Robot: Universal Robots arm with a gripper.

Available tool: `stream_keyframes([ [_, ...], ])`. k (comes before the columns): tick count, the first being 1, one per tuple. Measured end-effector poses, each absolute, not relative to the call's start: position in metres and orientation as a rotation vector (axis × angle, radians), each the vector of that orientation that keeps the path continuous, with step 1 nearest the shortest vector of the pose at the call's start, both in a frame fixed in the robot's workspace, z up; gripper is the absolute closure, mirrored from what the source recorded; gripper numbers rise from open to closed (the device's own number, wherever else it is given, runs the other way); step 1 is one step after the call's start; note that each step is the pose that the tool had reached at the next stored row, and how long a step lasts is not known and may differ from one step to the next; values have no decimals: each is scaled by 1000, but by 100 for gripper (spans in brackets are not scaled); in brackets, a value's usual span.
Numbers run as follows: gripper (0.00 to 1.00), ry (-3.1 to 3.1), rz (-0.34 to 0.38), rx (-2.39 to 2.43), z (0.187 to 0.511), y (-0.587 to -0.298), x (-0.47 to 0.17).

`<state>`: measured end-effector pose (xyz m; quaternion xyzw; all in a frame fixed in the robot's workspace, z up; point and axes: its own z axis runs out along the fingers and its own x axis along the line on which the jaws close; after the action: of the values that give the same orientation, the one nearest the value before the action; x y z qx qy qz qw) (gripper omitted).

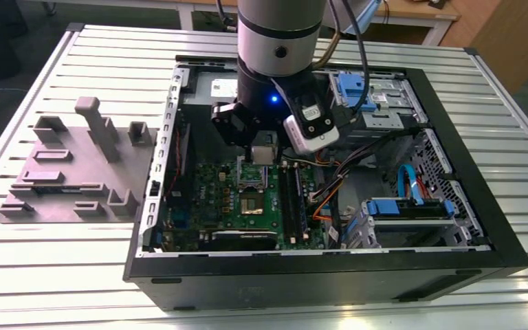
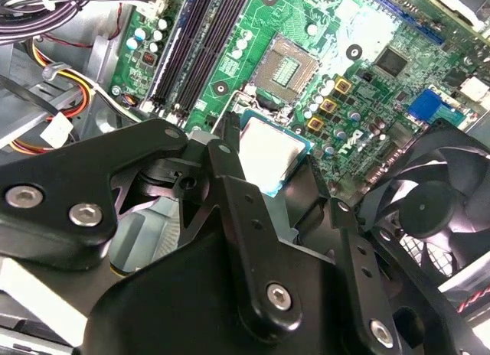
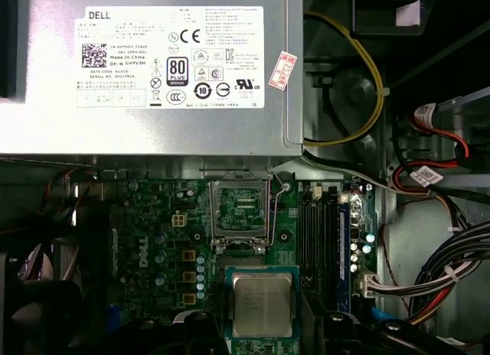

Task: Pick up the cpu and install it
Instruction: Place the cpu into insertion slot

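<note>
A ribbed metal surface carries everything in the exterior view. Nearest on it lies an open black computer case, set on its side with the inside facing up. Beside it, toward the exterior view's left, sits a grey moulded fixture tray. Inside the case the green motherboard lies flat, with blue-latched drive bays toward the exterior view's right. Above the middle of the board hangs the gripper. Its jaws are clamped on the cpu, gripping it by two opposite edges with its metal top facing the wrist cameras. In the first wrist view the open socket lies just beyond the cpu, with the black memory slots alongside and the grey power supply past it. Farther off, the arm rises above the case, and a wooden desk stands behind the surface.
</note>
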<state>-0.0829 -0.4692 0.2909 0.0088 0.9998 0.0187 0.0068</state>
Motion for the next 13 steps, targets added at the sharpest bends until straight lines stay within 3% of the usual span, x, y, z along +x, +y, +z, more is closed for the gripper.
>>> stream_keyframes([
  [13,53,3127,78,28,291,-469,-83],
])
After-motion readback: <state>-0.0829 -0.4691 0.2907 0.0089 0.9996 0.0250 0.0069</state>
